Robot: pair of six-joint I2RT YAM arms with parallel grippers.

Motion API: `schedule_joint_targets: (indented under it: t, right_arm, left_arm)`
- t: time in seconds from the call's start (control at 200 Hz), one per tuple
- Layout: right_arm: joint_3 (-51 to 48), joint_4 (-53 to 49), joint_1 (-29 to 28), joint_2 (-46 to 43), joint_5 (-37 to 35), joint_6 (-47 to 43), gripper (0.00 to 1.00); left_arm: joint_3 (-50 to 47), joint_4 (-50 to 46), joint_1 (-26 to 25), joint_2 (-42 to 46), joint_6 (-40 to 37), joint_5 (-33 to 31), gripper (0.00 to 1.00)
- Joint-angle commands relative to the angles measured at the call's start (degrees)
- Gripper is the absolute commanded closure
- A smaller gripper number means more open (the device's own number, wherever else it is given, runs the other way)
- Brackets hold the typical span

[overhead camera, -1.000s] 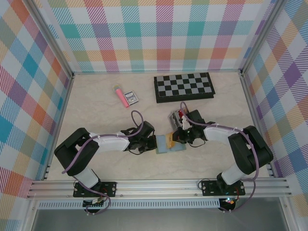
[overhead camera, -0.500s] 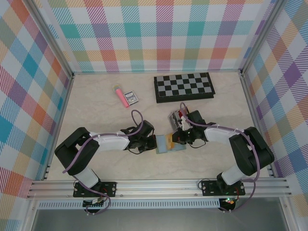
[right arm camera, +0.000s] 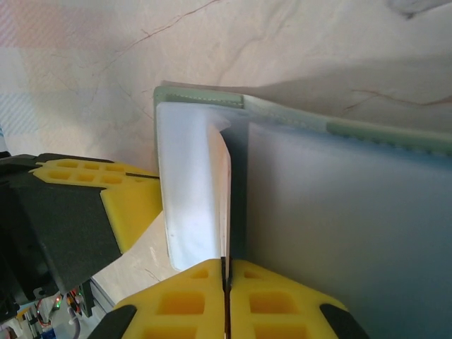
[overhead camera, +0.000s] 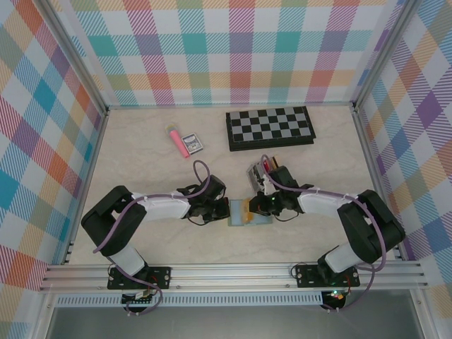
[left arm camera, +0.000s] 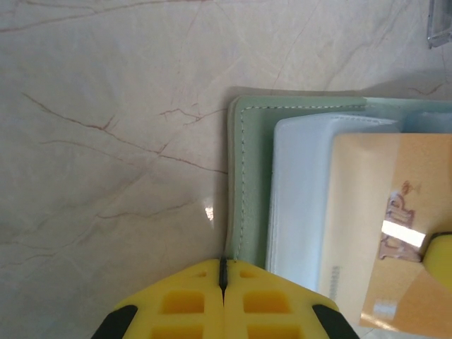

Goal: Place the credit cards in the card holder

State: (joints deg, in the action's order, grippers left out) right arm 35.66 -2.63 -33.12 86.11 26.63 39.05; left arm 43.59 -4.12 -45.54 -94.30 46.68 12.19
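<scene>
While both arms bend inward over the marble-look table (overhead camera: 141, 169), their grippers meet at the card holder (overhead camera: 261, 221). It lies open and flat near the front of the table, midway between the two bases. Seen from above, an orange card (overhead camera: 244, 207) is held over its left half by the right gripper.

The left gripper (left arm camera: 222, 286) has its yellow jaws fully together, with nothing seen between them. Its tips sit at the card holder's sage-green outer edge, either touching it or just above it; which cannot be told. Beyond that stitched edge lie cloudy clear pockets (left arm camera: 296, 198), then the orange card with glare streaking its face.

The right gripper (right arm camera: 226, 286) comes in from the opposite side, jaws likewise closed. The orange card (right arm camera: 191, 191), seen nearly edge-on, stands up just ahead of its tips. Its thin edge runs straight down to the seam between them, where it is pinched. A broad grey-blue page (right arm camera: 339, 240) lies to the right. The left gripper's yellow fingers (right arm camera: 131, 201) appear at the left of this view, close beside the card holder.

Just behind the right gripper stands a small rack (overhead camera: 257, 175) with a red card (overhead camera: 265, 165) upright in it. Well behind that lies a chessboard (overhead camera: 270, 127). To its left is a pink marker (overhead camera: 176, 140) beside a small dark packet (overhead camera: 192, 143).
</scene>
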Motion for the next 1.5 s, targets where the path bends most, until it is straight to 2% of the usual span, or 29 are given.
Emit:
schedule_joint_targets:
  t: [0.0, 0.14, 0.315, 0.405, 0.57, 0.675, 1.03, 1.145, 1.315, 1.495]
  right_arm:
    - [-1.20, 2.63, -2.93, 1.94, -2.86, 5.72, 0.91]
    - [-0.54, 3.04, -3.88, 3.12, -3.68, 6.68, 0.88]
    - [1.89, -7.13, -3.83, 0.35, -9.74, 2.89, 0.76]
    - [2.90, -9.77, -3.86, 0.02, -10.68, 1.56, 0.76]
    - [3.84, -8.78, -3.88, 1.99, -9.27, 1.80, 0.78]
    - [4.61, -7.10, -4.04, 3.14, -7.13, 1.98, 0.88]
    - [9.28, -4.63, -8.10, 8.64, -4.95, 4.48, 0.85]
    - [9.80, -8.47, -8.09, 6.82, -8.65, 3.75, 0.81]
    - [12.31, -21.55, -8.01, 4.66, -19.47, 0.11, 0.77]
    - [10.46, -25.76, -7.73, 4.97, -24.15, -0.77, 0.76]
  left_arm:
    - [-2.81, -2.12, 0.45, -4.18, -0.18, -1.18, 1.00]
    - [-2.83, -2.50, 0.45, -4.13, -0.49, -1.36, 1.00]
    - [-2.55, -2.87, 0.42, -4.31, -0.86, -1.59, 1.00]
    - [-2.82, -2.18, 0.45, -4.56, -0.60, -1.24, 1.00]
    - [-2.81, -1.81, 0.44, -4.78, -0.54, -0.85, 1.00]
    - [-2.92, -1.55, 0.43, -4.73, -0.45, -0.67, 1.00]
    - [-2.92, -1.01, 0.36, -4.84, -0.12, -0.40, 1.00]
    - [-3.19, -1.96, 0.36, -4.14, -0.16, -1.08, 1.00]
    - [-4.03, -3.70, 0.36, -2.51, -0.37, -2.53, 1.00]
    - [-4.35, -3.55, 0.36, -3.03, -0.38, -2.26, 1.00]
